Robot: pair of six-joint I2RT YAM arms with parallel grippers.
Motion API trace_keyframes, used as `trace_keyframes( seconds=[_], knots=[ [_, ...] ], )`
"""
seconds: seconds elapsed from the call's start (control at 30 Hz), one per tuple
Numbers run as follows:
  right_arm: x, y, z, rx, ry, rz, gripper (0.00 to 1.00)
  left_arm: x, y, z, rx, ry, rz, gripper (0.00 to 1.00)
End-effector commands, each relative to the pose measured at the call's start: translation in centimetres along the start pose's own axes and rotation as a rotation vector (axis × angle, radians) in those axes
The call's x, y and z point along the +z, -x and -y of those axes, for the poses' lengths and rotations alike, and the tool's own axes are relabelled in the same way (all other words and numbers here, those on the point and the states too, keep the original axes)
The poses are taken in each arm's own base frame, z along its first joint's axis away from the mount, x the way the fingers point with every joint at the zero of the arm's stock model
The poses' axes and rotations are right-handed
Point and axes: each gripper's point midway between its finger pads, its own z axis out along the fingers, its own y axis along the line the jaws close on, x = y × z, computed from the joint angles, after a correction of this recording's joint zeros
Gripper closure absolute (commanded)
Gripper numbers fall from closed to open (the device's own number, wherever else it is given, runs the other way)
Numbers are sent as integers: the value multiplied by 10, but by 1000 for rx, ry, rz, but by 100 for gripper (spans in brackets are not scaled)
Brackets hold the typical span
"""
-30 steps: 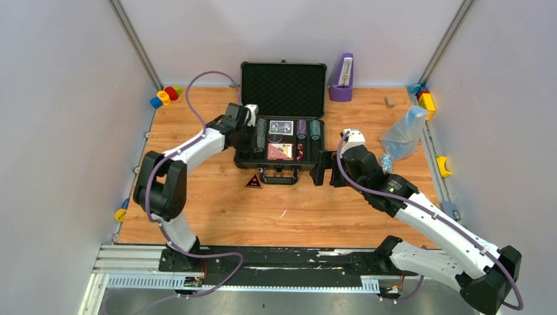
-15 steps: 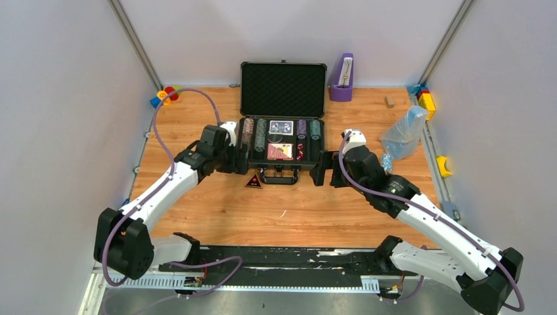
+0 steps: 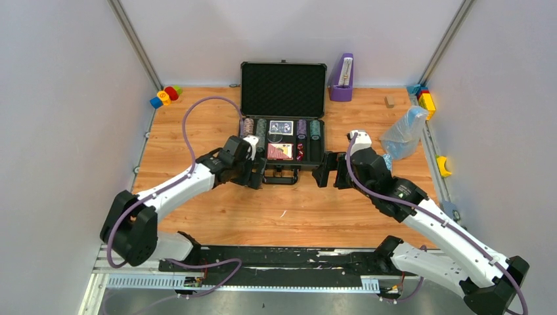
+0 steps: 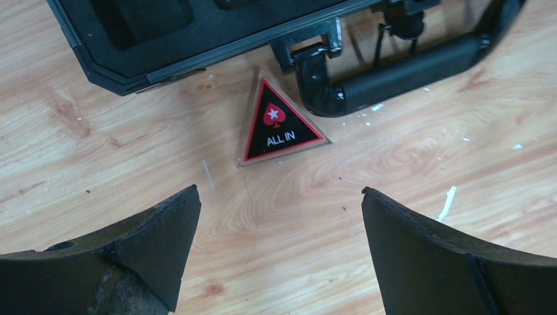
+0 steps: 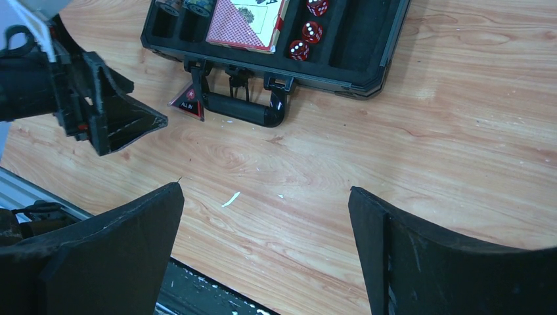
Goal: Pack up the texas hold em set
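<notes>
Your left gripper (image 4: 279,197) spread wide, triangle (image 4: 279,125) just ahead of it beside case handle (image 4: 401,72); right gripper (image 5: 266,193) spread too.

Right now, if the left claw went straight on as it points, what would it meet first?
Most likely the ALL IN triangle, flat on the table ahead of the open left claw; depth is unclear, so bare wood might come first.

A robot lab's test cell, by the look of it: a wooden table (image 3: 217,213) boxed in by plain grey panel walls (image 3: 59,131) on bare aluminium posts (image 3: 134,46), with two white arms (image 3: 177,187) bolted to a metal rail (image 3: 131,257) at its near edge, trailing purple cables (image 3: 189,125).
</notes>
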Motion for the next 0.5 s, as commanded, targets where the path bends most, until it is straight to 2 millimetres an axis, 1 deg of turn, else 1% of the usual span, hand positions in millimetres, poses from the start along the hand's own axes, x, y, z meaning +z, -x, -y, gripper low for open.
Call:
trace_keyframes(
  seconds=[0.0,0.1,0.2,0.23,0.27,0.3,0.47],
  knots=[
    [-2,2,0,24,5,12,0,16,13,-3,12,53,23,1],
    [-2,1,1,23,0,10,0,29,15,-4,21,78,5,3],
    [-1,1,1,26,-1,10,0,39,19,-1,26,77,-2,8],
    [-1,2,1,27,-2,11,0,45,17,-1,28,79,-19,9],
    [-2,2,0,26,-1,12,0,47,20,1,30,77,-17,10],
    [-2,2,0,25,0,15,0,52,17,1,34,80,-36,11],
    [-4,2,2,26,-2,17,0,64,20,10,46,61,-52,14]
  ],
)
